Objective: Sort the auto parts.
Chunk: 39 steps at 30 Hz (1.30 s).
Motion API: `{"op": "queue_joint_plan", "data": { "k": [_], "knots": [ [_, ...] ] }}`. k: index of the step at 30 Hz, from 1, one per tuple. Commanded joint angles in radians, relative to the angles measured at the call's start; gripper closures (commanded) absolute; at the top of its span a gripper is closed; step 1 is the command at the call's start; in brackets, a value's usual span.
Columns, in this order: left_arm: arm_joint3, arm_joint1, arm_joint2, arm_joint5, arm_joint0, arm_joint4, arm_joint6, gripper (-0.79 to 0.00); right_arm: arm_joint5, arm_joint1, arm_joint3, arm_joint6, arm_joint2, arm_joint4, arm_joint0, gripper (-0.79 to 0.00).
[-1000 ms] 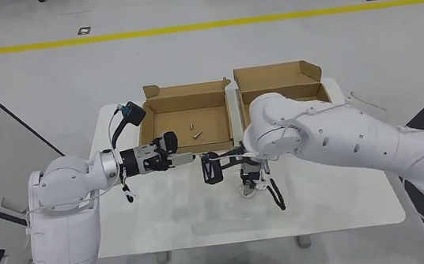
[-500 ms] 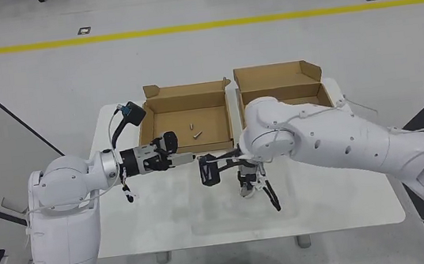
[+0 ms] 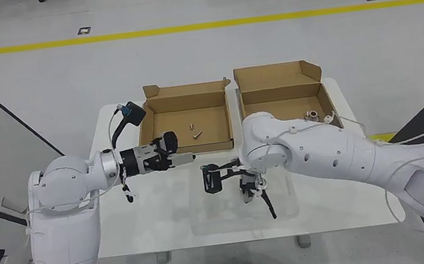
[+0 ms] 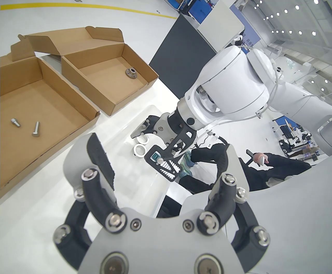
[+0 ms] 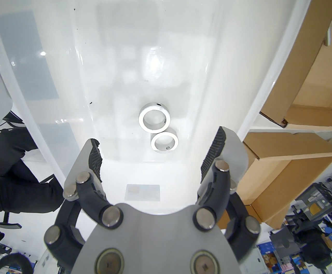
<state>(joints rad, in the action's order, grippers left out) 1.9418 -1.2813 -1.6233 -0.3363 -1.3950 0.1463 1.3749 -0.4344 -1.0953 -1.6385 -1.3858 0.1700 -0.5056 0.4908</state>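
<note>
Toward twelve o'clock on the bench (image 3: pixel 150 211), seen from above: two open cardboard boxes side by side, lids folded back. At eleven o'clock, the left box (image 3: pixel 216 135), with a short bolt (image 4: pixel 15 122) and a long bolt (image 4: pixel 35 129) lying on its floor, near each other but not touching. At one o'clock, the right box (image 3: pixel 279 96), with a single flanged part (image 4: pixel 130 73), round and dark, resting flat close to its three o'clock wall.

From bench centre toward six o'clock: a clear shallow tray (image 3: pixel 206 212), carrying two metal rings laid flat, rim against rim. Far ring (image 5: pixel 140 120) and near ring (image 5: pixel 162 150), named by distance from the right claw; each with a small hole drilled in its side wall.

Directly over that pair, the right claw (image 5: pixel 156 142), pointing straight down, spread wide and gripping nothing. Ribbed pads (image 5: pixel 94 158) flanking the rings, touching neither. Cannot tell how high above the tray floor.

At nine o'clock from centre, the left claw (image 4: pixel 159 151), held level over the bench and aimed toward three o'clock, at the right arm's wrist. Likewise spread wide, with nothing between its pads. Hangs just off the six o'clock wall of the left box, well apart from the tray's rings.
</note>
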Motion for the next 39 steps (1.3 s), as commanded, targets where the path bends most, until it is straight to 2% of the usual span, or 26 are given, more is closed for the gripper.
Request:
{"op": "queue_joint_plan", "data": {
  "k": [1,5,6,15,26,39],
  "knots": [
    [0.000,0.000,0.000,0.000,0.000,0.000,0.000,-0.785,-0.006,-0.002,0.015,0.006,0.000,-0.001,0.008,-0.505],
    [0.000,0.000,0.000,0.000,0.000,0.000,0.000,-0.785,-0.014,-0.006,0.041,0.014,0.000,-0.004,0.023,-0.394],
    [0.000,0.000,0.000,0.000,0.000,0.000,0.000,-0.785,-0.016,-0.007,0.047,0.016,0.000,-0.006,0.025,-0.388],
    [0.000,0.000,0.000,0.000,0.000,0.000,0.000,-0.785,-0.018,-0.025,0.100,0.018,0.000,-0.036,0.048,-0.363],
    [0.000,0.000,0.000,0.000,0.000,0.000,0.000,-0.785,-0.018,-0.066,0.166,0.018,0.000,-0.108,0.077,-0.342],
    [0.000,0.000,0.000,0.000,0.000,0.000,0.000,-0.785,-0.027,-0.103,0.223,0.027,0.000,-0.125,0.081,-0.299]
  ]
}}
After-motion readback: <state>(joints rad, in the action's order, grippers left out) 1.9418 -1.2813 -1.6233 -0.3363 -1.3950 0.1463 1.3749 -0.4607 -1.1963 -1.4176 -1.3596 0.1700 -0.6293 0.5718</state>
